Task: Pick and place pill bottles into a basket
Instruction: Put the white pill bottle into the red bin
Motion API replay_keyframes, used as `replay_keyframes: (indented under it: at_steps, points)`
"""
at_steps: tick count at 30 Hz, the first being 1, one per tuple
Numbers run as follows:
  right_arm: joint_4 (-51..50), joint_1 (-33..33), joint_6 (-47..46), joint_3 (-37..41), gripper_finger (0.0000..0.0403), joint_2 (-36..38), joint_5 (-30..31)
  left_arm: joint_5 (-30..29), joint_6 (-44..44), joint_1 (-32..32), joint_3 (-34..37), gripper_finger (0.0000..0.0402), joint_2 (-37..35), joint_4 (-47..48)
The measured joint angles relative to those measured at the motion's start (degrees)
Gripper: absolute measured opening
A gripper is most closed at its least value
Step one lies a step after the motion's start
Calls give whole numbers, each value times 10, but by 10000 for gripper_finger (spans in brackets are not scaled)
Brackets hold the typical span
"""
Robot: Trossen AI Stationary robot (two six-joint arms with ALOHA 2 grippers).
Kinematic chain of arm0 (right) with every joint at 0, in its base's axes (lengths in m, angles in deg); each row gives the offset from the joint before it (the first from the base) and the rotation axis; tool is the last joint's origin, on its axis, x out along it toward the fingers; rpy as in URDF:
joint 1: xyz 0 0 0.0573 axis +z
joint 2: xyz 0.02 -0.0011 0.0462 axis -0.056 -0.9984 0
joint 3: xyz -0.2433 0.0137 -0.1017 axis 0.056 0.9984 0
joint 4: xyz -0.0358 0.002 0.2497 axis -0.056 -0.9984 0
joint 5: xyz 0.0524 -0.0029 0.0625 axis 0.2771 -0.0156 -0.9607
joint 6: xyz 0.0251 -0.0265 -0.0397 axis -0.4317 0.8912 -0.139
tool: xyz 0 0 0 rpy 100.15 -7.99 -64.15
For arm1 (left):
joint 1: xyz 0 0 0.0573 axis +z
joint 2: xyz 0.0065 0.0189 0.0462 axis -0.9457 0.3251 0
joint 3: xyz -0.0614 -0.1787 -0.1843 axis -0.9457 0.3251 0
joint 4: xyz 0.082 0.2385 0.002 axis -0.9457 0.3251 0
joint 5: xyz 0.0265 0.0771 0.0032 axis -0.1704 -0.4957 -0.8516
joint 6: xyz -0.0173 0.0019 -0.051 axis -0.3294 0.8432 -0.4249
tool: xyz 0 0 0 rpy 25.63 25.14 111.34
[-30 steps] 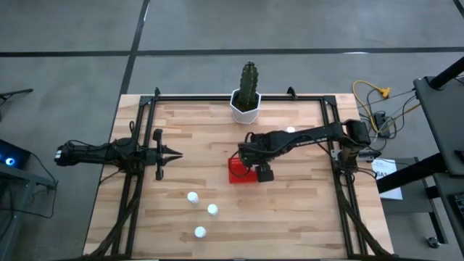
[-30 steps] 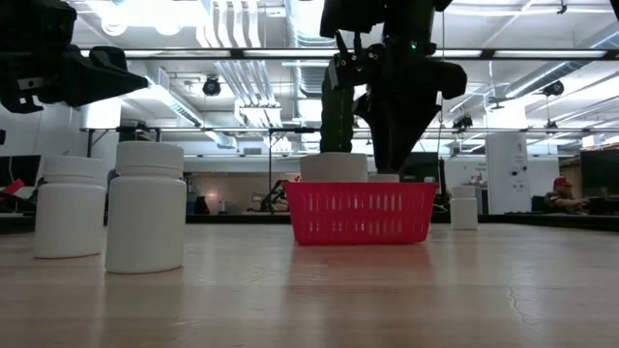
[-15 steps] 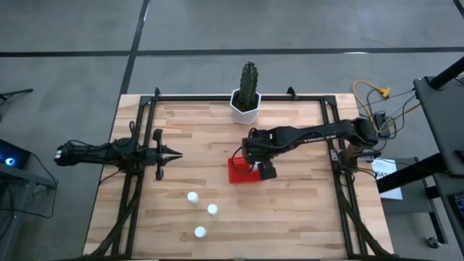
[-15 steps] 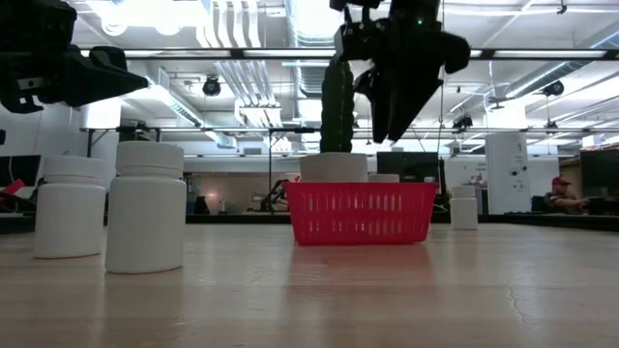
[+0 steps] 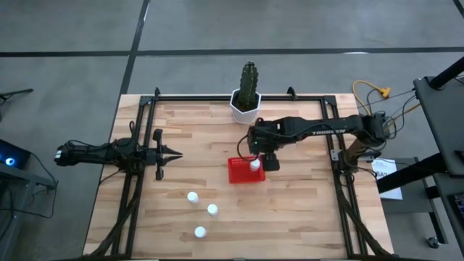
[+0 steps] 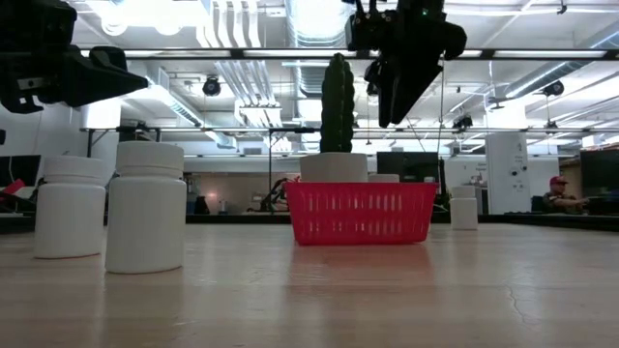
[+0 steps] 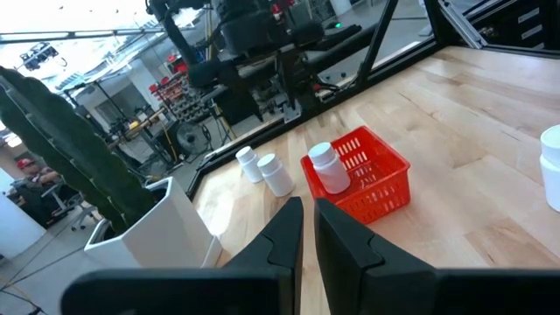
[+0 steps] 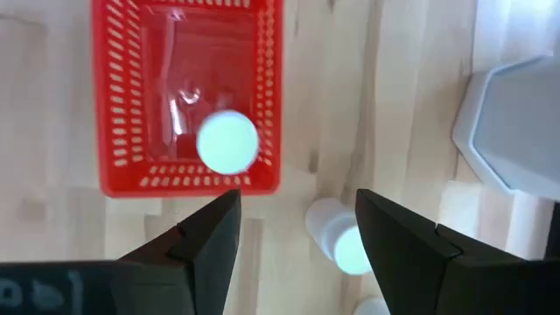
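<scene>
One bottle in the basket, right gripper above it.
Right gripper point(image 5: 259, 148) hangs over the basket point(image 5: 237, 176), jaws open, empty; one bottle point(image 5: 254, 165) stands inside. Five bottles point(image 5: 193, 197) sit on the surface. Left gripper point(image 5: 174, 153) waits aside, jaws closed.

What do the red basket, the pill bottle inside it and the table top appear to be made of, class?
The basket: probably moulded plastic, glossy, with slotted sides. The pill bottle: likely white plastic, smooth and matte. The table top: wood, judging by its pale jointed planks and visible grain.
</scene>
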Motion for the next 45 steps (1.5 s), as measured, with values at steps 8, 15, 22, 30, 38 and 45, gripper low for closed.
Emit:
replay_keyframes:
  at_steps: [8, 15, 22, 30, 38, 45]
  points:
    - [-13, -31, 12, 0, 217, 1, -2, 0, 0, 0, 0, 15, 0, 0]
    - [-21, -53, 13, 1, 218, 1, -25, 0, 0, 0, 0, 15, 0, 0]
    - [-21, -56, 14, 1, 261, 1, -32, 0, 0, 0, 0, 15, 0, 0]
    - [-33, -61, 25, 9, 320, 1, -26, 0, 0, 0, 0, 15, 0, 0]
    - [-31, -70, 60, 44, 330, 1, -12, 0, 0, 0, 0, 15, 0, 0]
    - [-6, -100, 78, 68, 327, 2, -15, 0, 0, 0, 0, 15, 0, 0]
